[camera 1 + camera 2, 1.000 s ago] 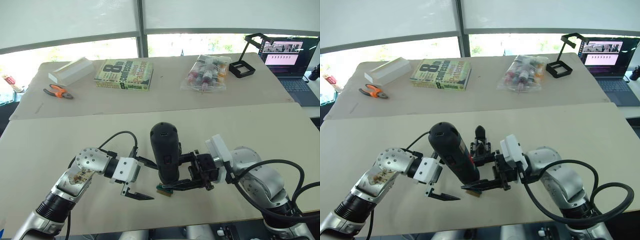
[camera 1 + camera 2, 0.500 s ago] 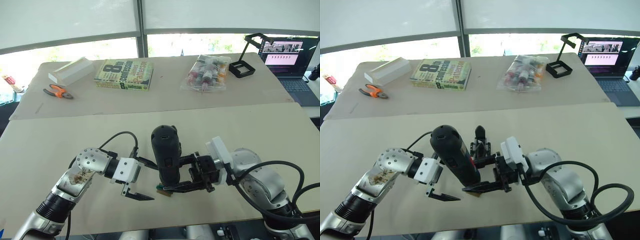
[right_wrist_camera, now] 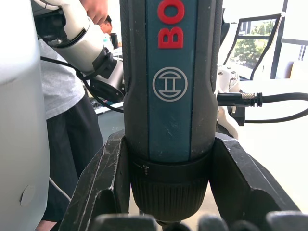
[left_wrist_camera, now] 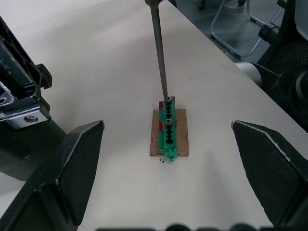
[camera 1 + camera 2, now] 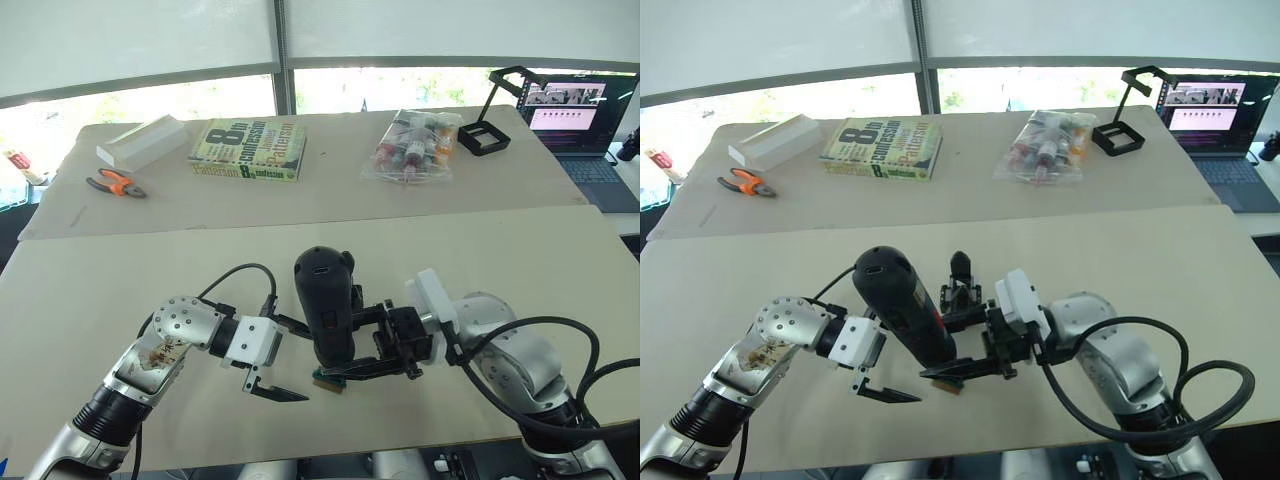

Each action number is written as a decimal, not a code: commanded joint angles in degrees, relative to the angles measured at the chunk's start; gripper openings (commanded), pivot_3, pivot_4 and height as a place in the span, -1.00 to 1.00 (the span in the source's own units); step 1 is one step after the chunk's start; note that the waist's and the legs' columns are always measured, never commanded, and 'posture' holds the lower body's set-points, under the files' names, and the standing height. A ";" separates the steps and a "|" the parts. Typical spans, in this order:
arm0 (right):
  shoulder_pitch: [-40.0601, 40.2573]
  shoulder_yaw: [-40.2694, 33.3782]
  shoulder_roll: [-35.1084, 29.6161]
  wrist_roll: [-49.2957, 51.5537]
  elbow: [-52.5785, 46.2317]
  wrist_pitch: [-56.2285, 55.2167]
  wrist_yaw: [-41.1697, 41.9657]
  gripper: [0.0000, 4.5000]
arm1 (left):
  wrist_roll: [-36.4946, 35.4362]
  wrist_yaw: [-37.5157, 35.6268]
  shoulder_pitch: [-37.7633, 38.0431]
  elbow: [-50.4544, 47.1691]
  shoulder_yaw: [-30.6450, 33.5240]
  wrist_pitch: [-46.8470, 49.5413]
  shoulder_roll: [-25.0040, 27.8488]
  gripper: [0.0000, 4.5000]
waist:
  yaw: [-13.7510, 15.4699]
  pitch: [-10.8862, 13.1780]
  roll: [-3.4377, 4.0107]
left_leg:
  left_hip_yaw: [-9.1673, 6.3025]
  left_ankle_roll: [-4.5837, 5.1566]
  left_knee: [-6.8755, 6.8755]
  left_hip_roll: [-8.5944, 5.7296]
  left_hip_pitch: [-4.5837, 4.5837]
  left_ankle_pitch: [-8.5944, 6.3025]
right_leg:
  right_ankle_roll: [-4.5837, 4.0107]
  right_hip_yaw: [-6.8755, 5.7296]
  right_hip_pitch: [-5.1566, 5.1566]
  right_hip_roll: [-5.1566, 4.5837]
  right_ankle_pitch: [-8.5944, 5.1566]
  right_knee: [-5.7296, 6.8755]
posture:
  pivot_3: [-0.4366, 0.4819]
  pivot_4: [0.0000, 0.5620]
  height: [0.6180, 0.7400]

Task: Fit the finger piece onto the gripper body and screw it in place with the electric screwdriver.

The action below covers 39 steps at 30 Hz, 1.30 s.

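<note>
My right gripper (image 5: 357,343) is shut on the electric screwdriver (image 5: 325,308), a thick black cylinder held nearly upright. Its thin metal bit (image 4: 158,53) comes down onto a small green-and-brown block (image 4: 168,129) lying on the table. My left gripper (image 5: 288,358) hangs open just left of that block, with one finger on each side and touching nothing. The gripper body (image 5: 960,283), black with one pointed finger sticking up, stands just behind the screwdriver. The finger piece is out of view.
Along the back of the table lie orange-handled pliers (image 5: 115,183), a white box (image 5: 142,140), a book (image 5: 248,150), a bag of small bottles (image 5: 415,145), a black stand (image 5: 490,130) and a laptop (image 5: 575,120). A person (image 3: 60,91) stands off to my left.
The top of the screwdriver has leaned slightly to the left in my right gripper. The left arm has stayed where it was.
</note>
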 commanded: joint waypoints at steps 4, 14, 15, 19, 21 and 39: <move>-0.41 -1.05 -0.16 1.64 -2.73 -0.56 -0.18 -0.16 | 0.03 -0.02 -0.11 -1.05 -0.23 -0.26 0.07 1.00 | -0.01 0.00 0.00 | 0.00 0.00 0.00 0.00 0.00 0.00 | 0.00 0.00 0.00 0.00 0.00 0.00 | -0.05 -0.47 1.00; -1.09 -0.75 -0.09 1.66 -2.21 -0.39 -0.50 -0.16 | 0.32 0.18 -0.38 -0.80 -0.67 -0.39 -0.25 1.00 | 0.00 0.00 0.00 | 0.00 0.00 0.00 0.00 0.00 0.00 | 0.00 0.00 0.00 0.00 0.00 0.00 | -0.05 -0.47 1.00; -1.07 -0.74 -0.12 1.66 -2.22 -0.38 -0.52 -0.16 | 0.36 0.21 -0.40 -0.75 -0.71 -0.41 -0.29 1.00 | -0.01 0.00 0.00 | 0.00 0.00 0.00 0.00 0.00 0.00 | 0.00 0.00 0.00 0.00 0.00 0.00 | -0.05 -0.47 1.00; -0.75 -0.77 -0.31 1.68 -2.40 -0.41 -0.47 -0.16 | 0.60 0.34 -0.35 -0.74 -0.81 -0.48 -0.51 1.00 | -0.01 0.00 0.00 | 0.00 0.00 0.00 0.00 0.00 0.00 | 0.00 0.00 0.00 0.00 0.00 0.00 | -0.05 -0.47 1.00; -0.53 -0.79 -0.42 1.62 -2.40 -0.52 -0.35 -0.16 | 0.67 0.35 -0.33 -0.75 -0.79 -0.50 -0.58 1.00 | -0.01 0.00 0.00 | 0.00 0.00 0.00 0.00 0.00 0.00 | 0.00 0.00 0.00 0.00 0.00 0.00 | -0.05 -0.47 1.00; 0.41 -1.00 -1.02 1.50 -2.26 -1.15 0.43 -0.16 | 0.83 0.49 -0.31 -0.70 -0.61 -0.69 -0.64 1.00 | 0.00 0.00 0.00 | 0.00 0.00 0.00 0.00 0.00 0.00 | 0.00 0.00 0.00 0.00 0.00 0.00 | -0.05 -0.47 1.00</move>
